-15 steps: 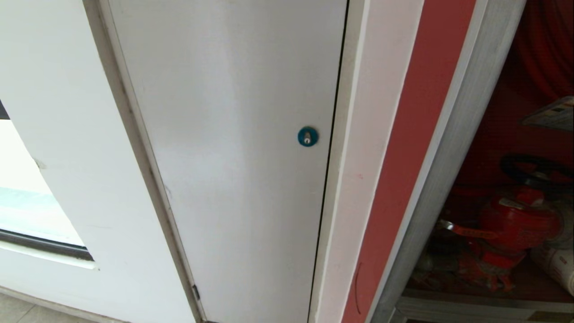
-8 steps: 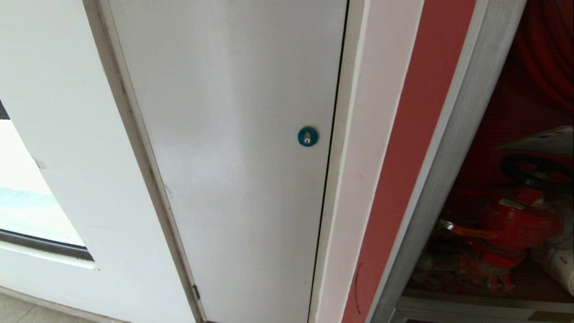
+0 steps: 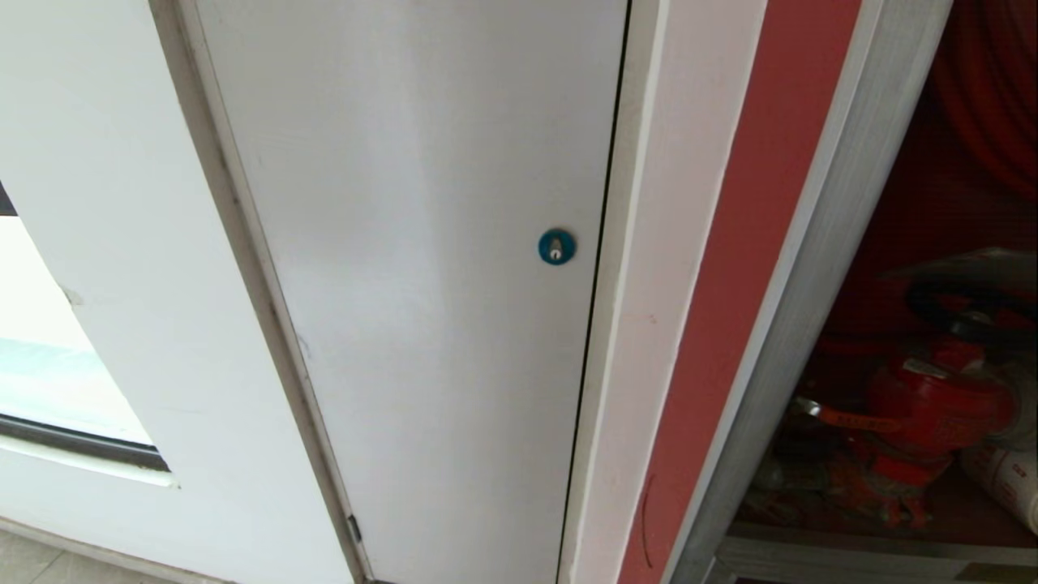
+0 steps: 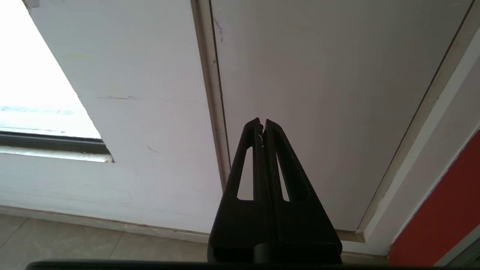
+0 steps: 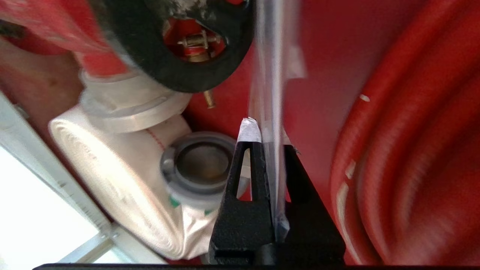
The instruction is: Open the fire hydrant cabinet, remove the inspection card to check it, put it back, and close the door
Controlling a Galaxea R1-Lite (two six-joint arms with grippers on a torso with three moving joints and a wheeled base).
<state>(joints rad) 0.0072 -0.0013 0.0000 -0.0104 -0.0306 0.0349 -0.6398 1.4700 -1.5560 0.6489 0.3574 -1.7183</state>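
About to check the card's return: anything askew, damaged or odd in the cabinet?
Nothing looks damaged. The card is pinched edge-on in the right end effector inside the cabinet, above the black valve wheel, not yet set down. The white hose lies rolled.

Cabinet floor: red valve, white hose.

A: Where does the head camera look?
B: Down along the wall at a panel, the cabinet at its right edge.
A: And the wrists?
B: Left faces the same panel, near the floor; right sits close inside the cabinet.
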